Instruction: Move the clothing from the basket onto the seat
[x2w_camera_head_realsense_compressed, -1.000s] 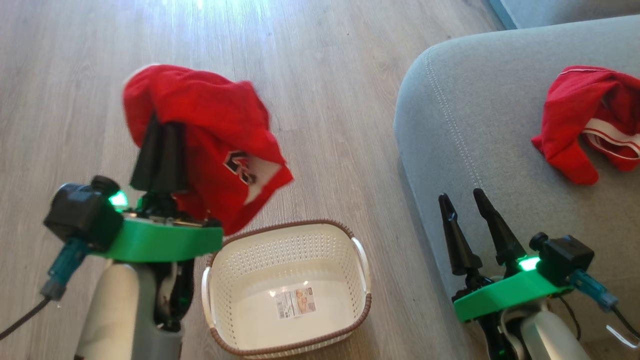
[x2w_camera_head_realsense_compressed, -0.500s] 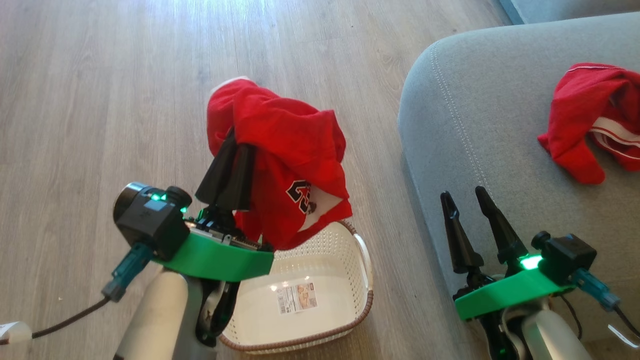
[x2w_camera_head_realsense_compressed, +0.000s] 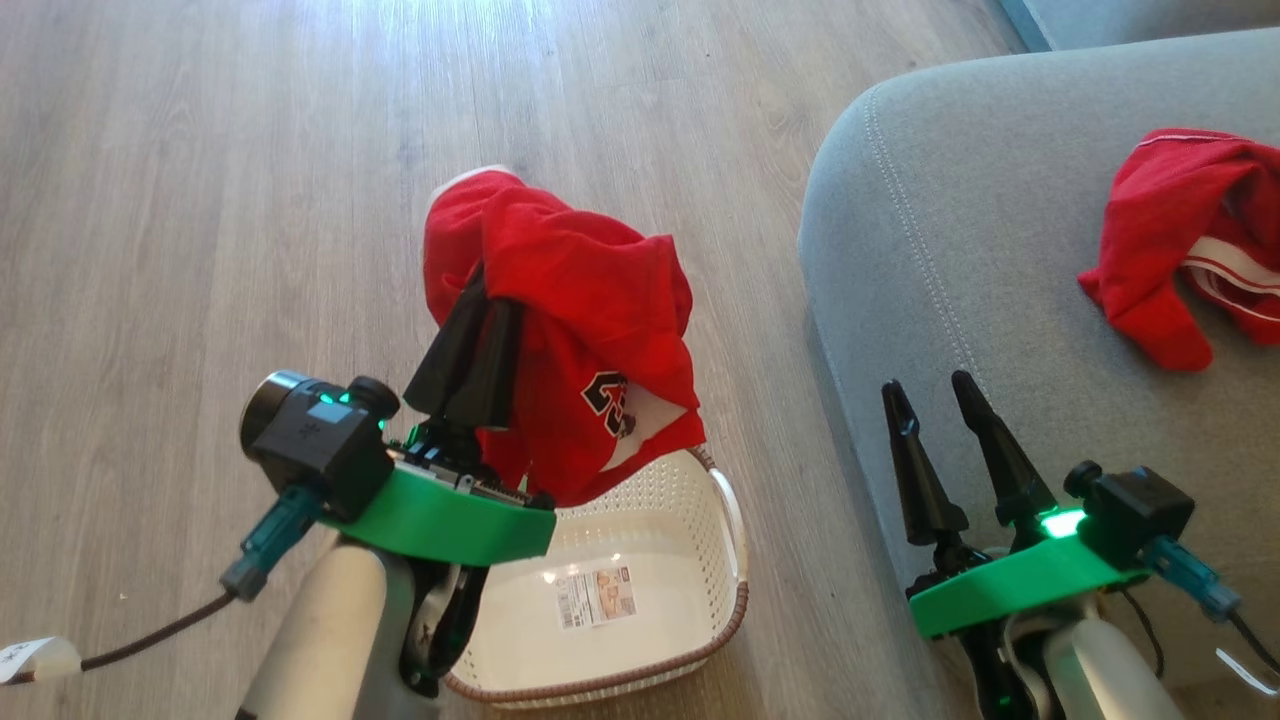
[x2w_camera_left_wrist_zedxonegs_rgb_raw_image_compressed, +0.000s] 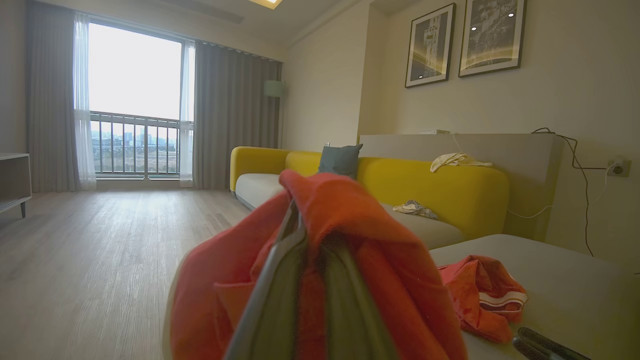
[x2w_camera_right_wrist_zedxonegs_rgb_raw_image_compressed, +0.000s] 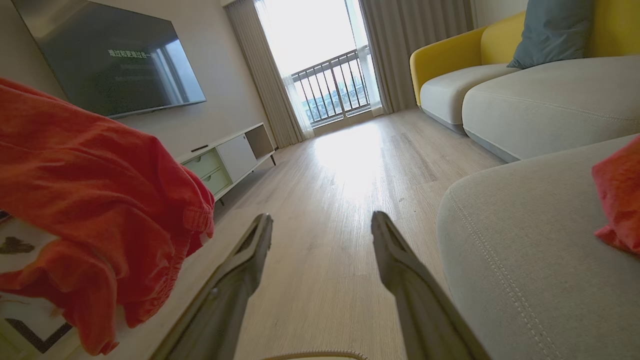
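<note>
My left gripper (x2w_camera_head_realsense_compressed: 487, 295) is shut on a red garment (x2w_camera_head_realsense_compressed: 580, 300) with a dark printed mark, which hangs in the air over the far left of the basket (x2w_camera_head_realsense_compressed: 725, 610). In the left wrist view the same cloth (x2w_camera_left_wrist_zedxonegs_rgb_raw_image_compressed: 380, 250) wraps the fingers. The cream basket stands on the floor with nothing but its label sticker inside. A second red garment (x2w_camera_head_realsense_compressed: 1175, 230) with white trim lies on the grey seat (x2w_camera_head_realsense_compressed: 960, 250) at the right. My right gripper (x2w_camera_head_realsense_compressed: 928, 385) stands open at the seat's near edge, with nothing between its fingers (x2w_camera_right_wrist_zedxonegs_rgb_raw_image_compressed: 400, 260).
Pale wood floor (x2w_camera_head_realsense_compressed: 250, 150) spreads to the left and beyond the basket. The left wrist view shows a yellow sofa (x2w_camera_left_wrist_zedxonegs_rgb_raw_image_compressed: 430, 190) with a blue-grey cushion and scraps of cloth past the seat. A TV (x2w_camera_right_wrist_zedxonegs_rgb_raw_image_compressed: 110, 55) and a low cabinet line the far wall.
My left gripper has carried the red garment rightward, from left of the basket to above it, mostly in the first half second. The right gripper has stayed put.
</note>
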